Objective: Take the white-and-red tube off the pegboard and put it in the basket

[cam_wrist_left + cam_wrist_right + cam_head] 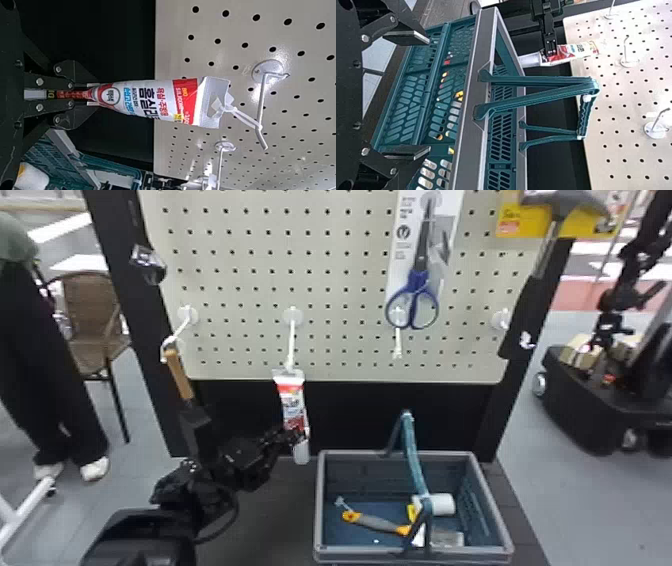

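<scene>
While clenching the white-and-red tube [292, 402] low down, just above its white cap [301, 454], with the fingers of the left gripper [298, 434], has it looped by a white tie [242, 116] over a hook [262, 101] on the pegboard [240, 290]. Holds it nearly upright, cap down, outside the basket [319, 500] and just left of it in the head view. Near the basket, spreads the fingers of the right gripper [429, 95], released. Carries in the basket a grey-and-orange tool [377, 523] and a white roll [442, 504]. Displays scissors [415, 290] and, farther right, a hammer [545, 245].
</scene>
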You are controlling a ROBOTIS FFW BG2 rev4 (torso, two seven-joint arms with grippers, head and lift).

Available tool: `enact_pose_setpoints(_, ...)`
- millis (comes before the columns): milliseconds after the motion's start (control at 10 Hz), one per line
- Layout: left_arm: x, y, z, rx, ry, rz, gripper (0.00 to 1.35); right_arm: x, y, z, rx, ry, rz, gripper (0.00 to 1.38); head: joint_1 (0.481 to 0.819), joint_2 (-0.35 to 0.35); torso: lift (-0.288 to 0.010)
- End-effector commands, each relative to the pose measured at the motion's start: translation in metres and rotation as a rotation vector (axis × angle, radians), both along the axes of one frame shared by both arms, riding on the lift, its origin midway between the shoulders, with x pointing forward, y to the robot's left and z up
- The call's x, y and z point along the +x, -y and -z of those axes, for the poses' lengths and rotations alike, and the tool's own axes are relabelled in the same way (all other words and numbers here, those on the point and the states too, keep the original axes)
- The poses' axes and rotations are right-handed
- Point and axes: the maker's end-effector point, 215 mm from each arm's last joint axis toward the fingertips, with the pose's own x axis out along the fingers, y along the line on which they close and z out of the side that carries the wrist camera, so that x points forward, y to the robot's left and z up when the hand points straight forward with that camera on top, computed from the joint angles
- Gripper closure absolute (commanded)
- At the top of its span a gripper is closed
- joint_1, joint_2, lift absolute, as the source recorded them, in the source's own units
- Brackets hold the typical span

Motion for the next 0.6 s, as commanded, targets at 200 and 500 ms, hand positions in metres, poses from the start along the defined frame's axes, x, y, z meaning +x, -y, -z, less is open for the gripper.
enact_pose_setpoints(200,-0.0005,-0.0006,0.0028,0.005,-0.006,-0.002,1.14,-0.0001,0.0004,0.0005,-0.002,-0.001,-0.001,0.32,0.549,0.0,-0.1)
enact_pose_setpoints(500,-0.0002,-0.0009,0.0021,0.005,-0.003,-0.004,1.14,-0.0011,0.0004,0.0013,-0.002,-0.003,-0.001,0.32,0.549,0.0,-0.1)
